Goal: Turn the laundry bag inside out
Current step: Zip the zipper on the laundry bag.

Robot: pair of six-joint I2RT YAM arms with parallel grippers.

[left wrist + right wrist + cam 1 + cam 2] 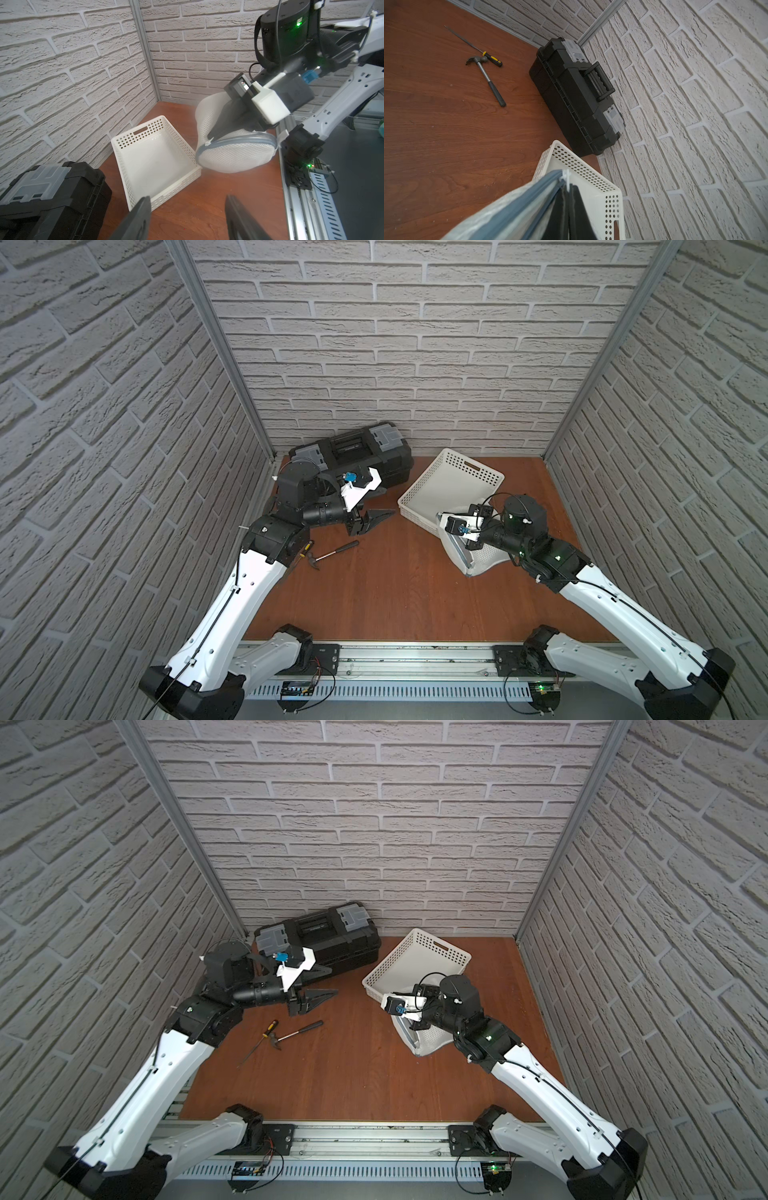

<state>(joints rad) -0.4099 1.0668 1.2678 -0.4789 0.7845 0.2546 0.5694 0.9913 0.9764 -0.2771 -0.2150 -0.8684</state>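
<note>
Left tool (187, 198): released, jaws apart, empty, over the bench (207, 182), well apart from the bag.
Right tool (211, 137): clenched on the bag's grey zipper rim.
Bag (232, 160): white mesh, held by the right tool, just beside the basket (133, 137); bench contact not discernible.
Toolbox (374, 456): closed, against the back wall.
Hammer (338, 549): flat on the bench.

The counter (374, 593) is reddish wood grain with a soft sheen. The laundry bag (232, 160) is white mesh cloth edged in smooth grey trim. The basket (124, 141) is matt white plastic, the toolbox (571, 93) matt black plastic with cloudy grey lids. The hammer (489, 81) has a shiny metal shaft. The walls (415, 344) look rough.
</note>
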